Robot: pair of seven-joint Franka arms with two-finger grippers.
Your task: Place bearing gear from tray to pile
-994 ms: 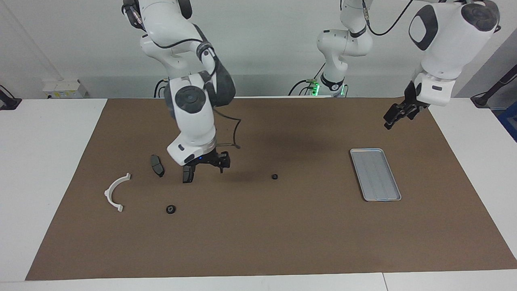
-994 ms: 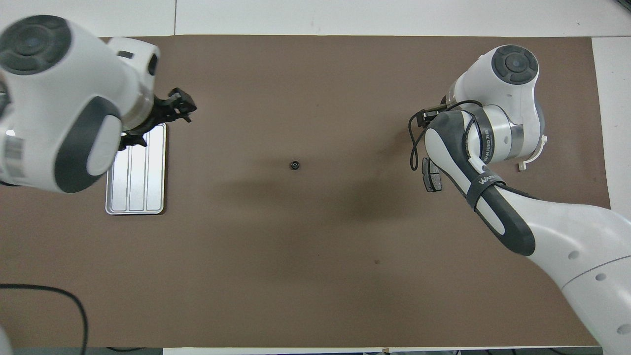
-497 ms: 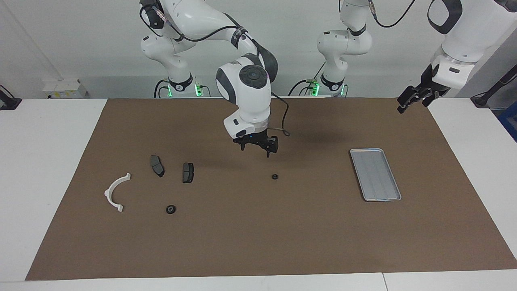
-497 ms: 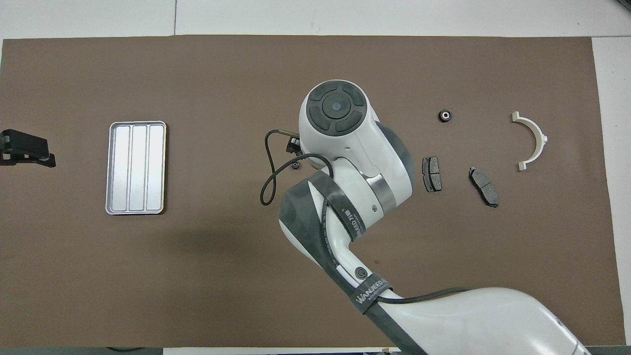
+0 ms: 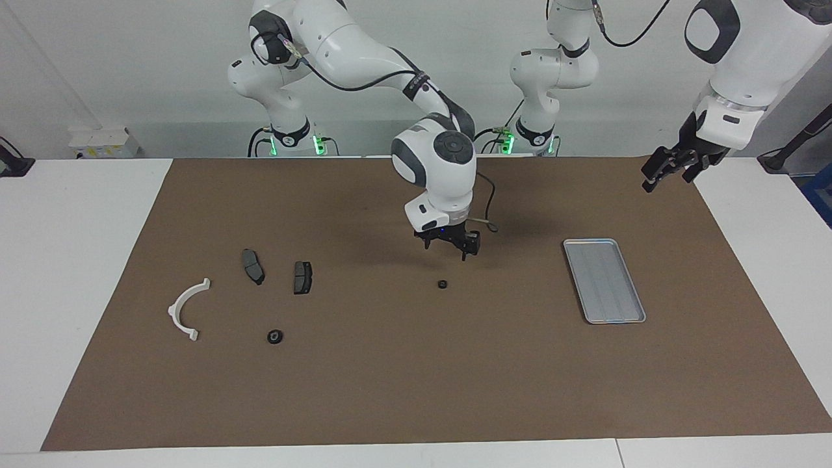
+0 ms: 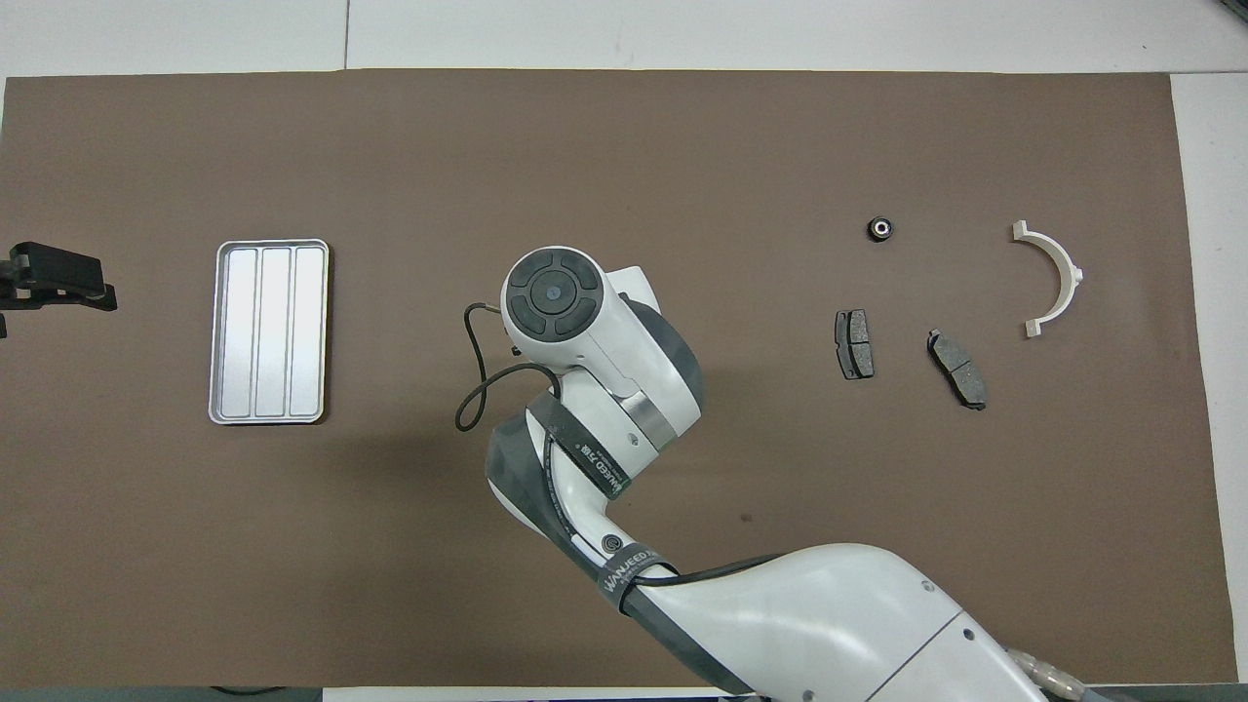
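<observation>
Right end effector (image 5: 452,247) above bearing gear (image 5: 442,284)

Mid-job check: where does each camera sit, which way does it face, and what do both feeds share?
Facing view: high across the table, looking at the robots; both bases and arms show, right gripper open over the brown mat, left gripper open, waiting at the mat's edge.
Overhead view: above the robots' end, looking steeply down; right arm and left gripper show.
Shared: ridged silver metal tray, white semicircular plastic bracket.

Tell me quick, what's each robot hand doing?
Left end effector: open, empty, above the table edge.
Right end effector: open, empty, over the mat.
</observation>
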